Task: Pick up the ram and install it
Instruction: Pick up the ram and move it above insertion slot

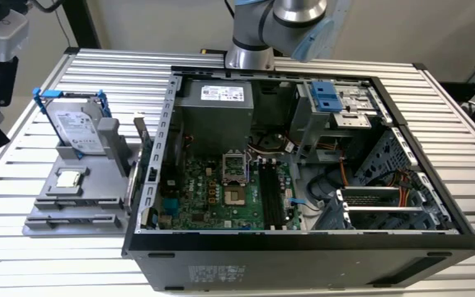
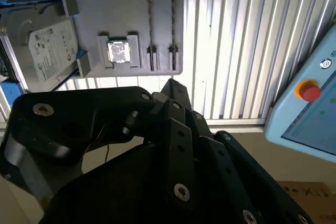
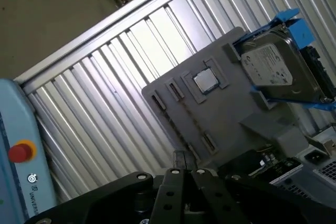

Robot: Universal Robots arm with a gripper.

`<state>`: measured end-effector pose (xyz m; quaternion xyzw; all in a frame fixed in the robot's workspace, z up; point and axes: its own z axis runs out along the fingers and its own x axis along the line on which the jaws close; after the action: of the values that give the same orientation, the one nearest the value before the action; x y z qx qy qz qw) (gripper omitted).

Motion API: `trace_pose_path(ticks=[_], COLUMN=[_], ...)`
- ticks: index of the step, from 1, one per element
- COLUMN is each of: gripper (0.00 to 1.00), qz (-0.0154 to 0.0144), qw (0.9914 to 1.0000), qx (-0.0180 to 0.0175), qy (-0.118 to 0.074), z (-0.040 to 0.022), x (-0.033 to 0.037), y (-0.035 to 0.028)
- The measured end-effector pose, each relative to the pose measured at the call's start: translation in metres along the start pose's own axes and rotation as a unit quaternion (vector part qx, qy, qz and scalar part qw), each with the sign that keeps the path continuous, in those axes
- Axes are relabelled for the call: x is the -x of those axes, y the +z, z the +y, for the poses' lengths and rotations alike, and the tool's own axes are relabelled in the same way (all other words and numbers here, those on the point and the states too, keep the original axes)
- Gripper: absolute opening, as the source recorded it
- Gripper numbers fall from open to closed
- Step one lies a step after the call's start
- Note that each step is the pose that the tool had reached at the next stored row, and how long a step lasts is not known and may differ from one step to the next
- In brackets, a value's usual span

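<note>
In both wrist views the black fingers (image 2: 172, 88) meet at their tips, and nothing is seen between them. They hang over the slatted tabletop (image 2: 236, 40), near the grey holder (image 2: 126, 9) that carries the hard drive (image 2: 50, 51) and the processor chip (image 2: 118, 52). In the exterior view the arm (image 1: 258, 31) rises beyond the open computer case (image 1: 303, 250). Whether the ram sits in the long black motherboard slots (image 1: 268, 195) cannot be told.

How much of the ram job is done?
Done: nothing certain; I cannot tell whether the ram sits in the motherboard slots. In hand: the tool is shut, holding nothing visible, facing the gray holder. Left: probably the pick-up and the install.
</note>
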<state>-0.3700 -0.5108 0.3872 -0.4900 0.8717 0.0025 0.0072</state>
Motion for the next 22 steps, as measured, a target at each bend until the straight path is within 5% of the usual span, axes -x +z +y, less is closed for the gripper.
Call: trace_pose_path(ticks=[6, 11, 17, 22], gripper=[0.0, 0.0, 0.0, 0.0], qz=[-0.0001, -0.0003, -0.0004, -0.0005], qw=[0.99853, 0.99503, 0.98812, 0.98006], qx=[0.0008, 0.0015, 0.0023, 0.003], qy=[-0.054, -0.1, -0.154, -0.199], z=[0.0, 0.0, 0.0, 0.0], x=[0.0, 0.0, 0.0, 0.0], y=[0.0007, 0.0012, 0.0017, 0.0023])
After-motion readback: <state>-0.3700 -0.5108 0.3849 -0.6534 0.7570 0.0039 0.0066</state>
